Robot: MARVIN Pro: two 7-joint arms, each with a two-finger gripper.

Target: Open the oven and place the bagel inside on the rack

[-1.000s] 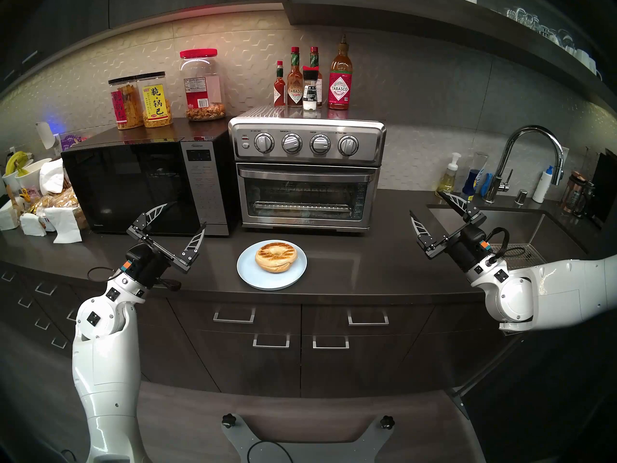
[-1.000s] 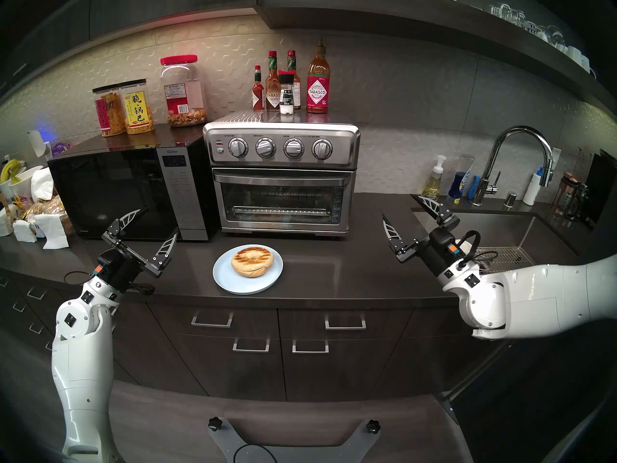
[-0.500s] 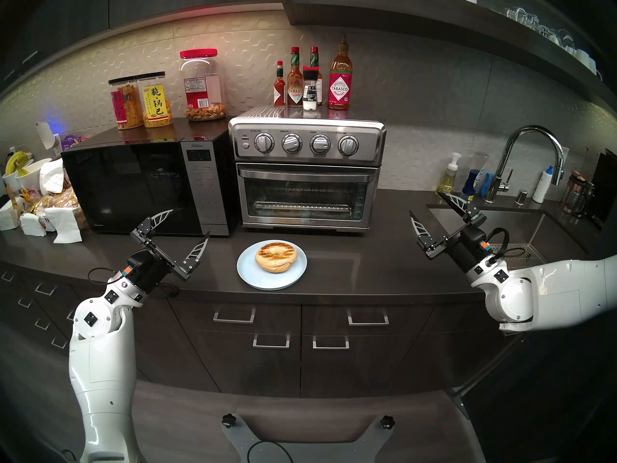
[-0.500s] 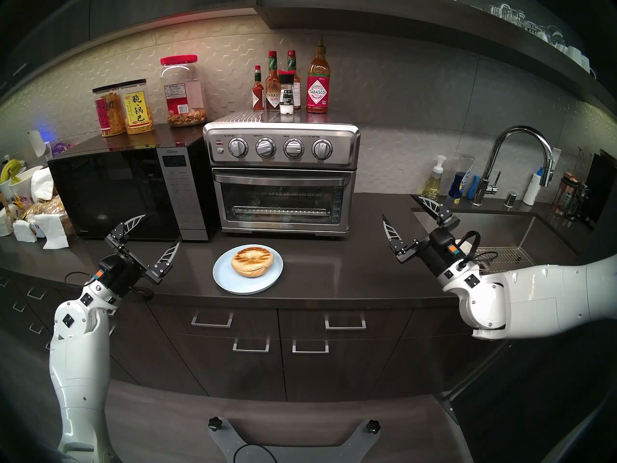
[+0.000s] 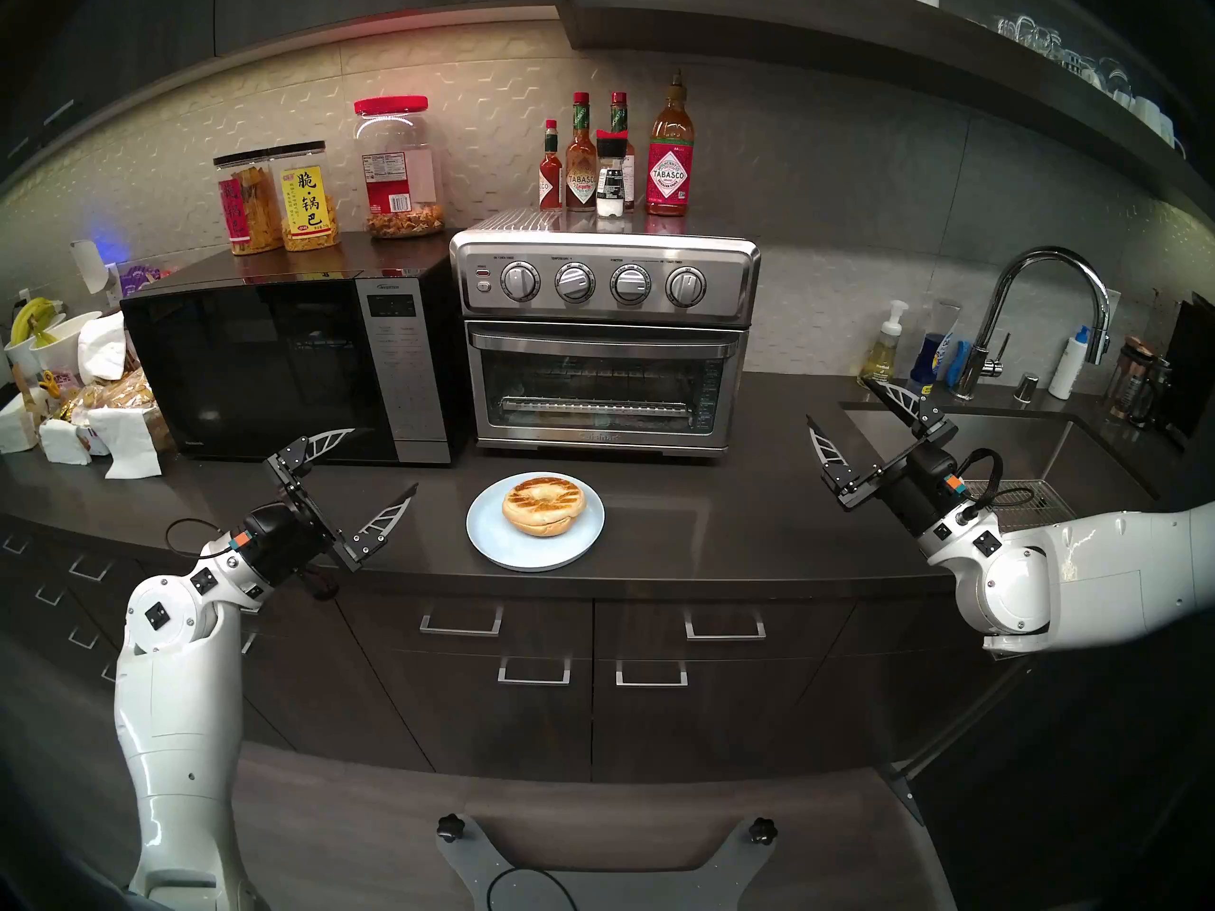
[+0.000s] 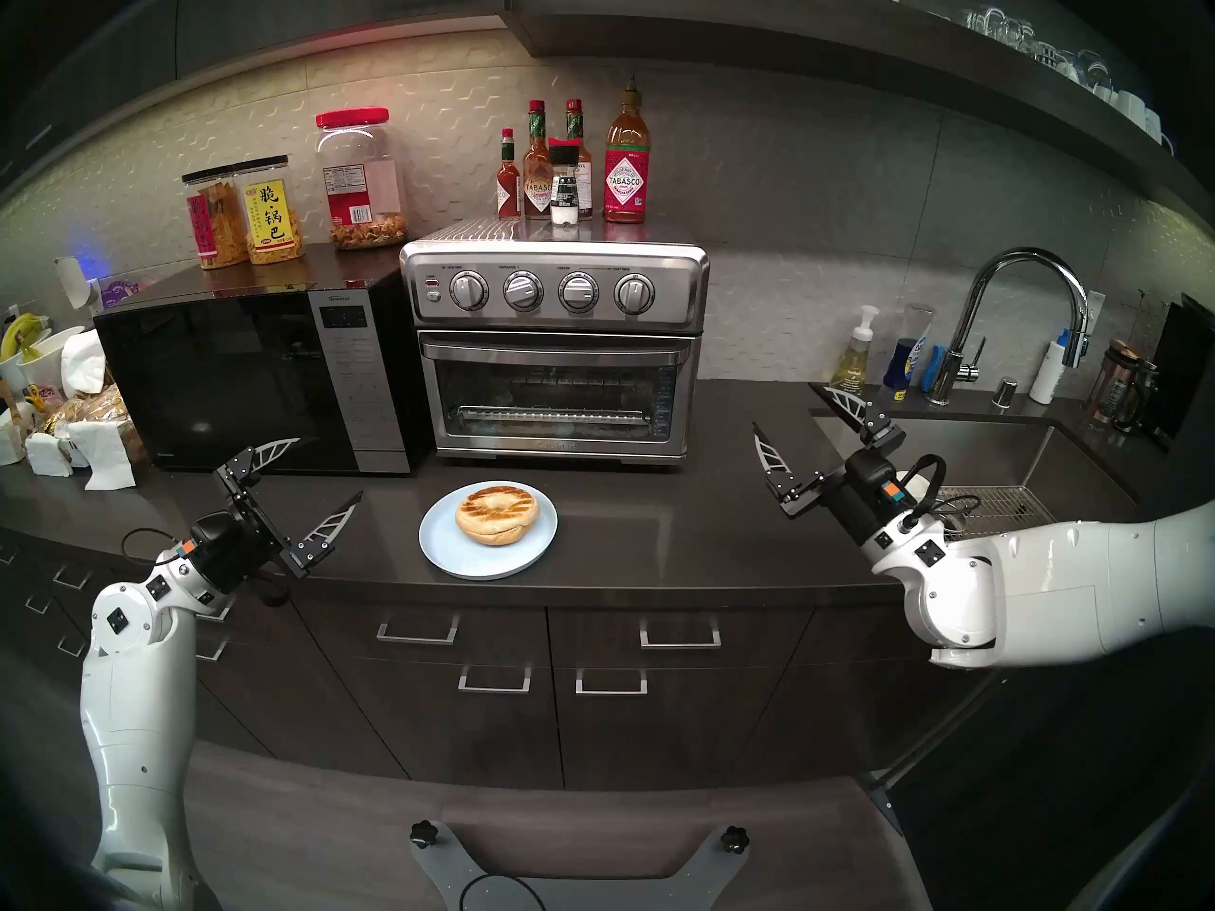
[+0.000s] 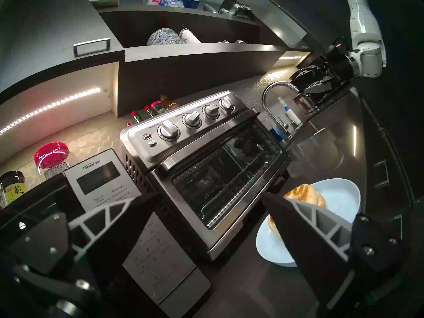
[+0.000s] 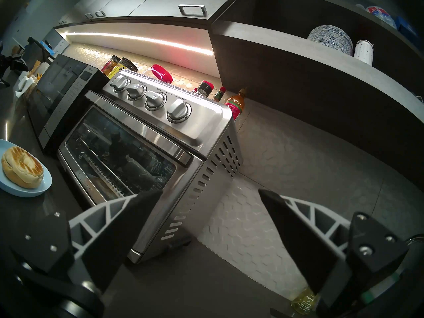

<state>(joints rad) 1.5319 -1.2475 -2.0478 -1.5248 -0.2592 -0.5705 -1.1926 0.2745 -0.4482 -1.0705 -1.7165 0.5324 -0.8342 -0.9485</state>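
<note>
The stainless oven [image 5: 605, 338] stands at the back of the dark counter with its glass door shut; the wire rack [image 5: 595, 405] shows through the glass. In front of it the grilled bagel [image 5: 544, 503] lies on a pale blue plate [image 5: 500, 548]. My left gripper [image 5: 384, 459] hovers open and empty left of the plate, in front of the microwave. My right gripper [image 5: 837, 400] hangs open and empty to the oven's right, near the sink. The left wrist view shows the oven [image 7: 206, 168] and the bagel [image 7: 305, 193] partly behind a finger. The right wrist view shows the oven [image 8: 149, 136] and the bagel [image 8: 23, 170].
A black microwave [image 5: 276, 370] stands against the oven's left side, with snack jars [image 5: 289, 196] on top. Sauce bottles [image 5: 611, 167] stand on the oven. Bread and napkins [image 5: 98, 403] crowd the far left. A sink [image 5: 1025, 456] with faucet [image 5: 1052, 278] lies on the right.
My left arm has dropped and its gripper has swung lower and rightward toward the plate, still open. The right arm, bagel and oven door have not moved.
</note>
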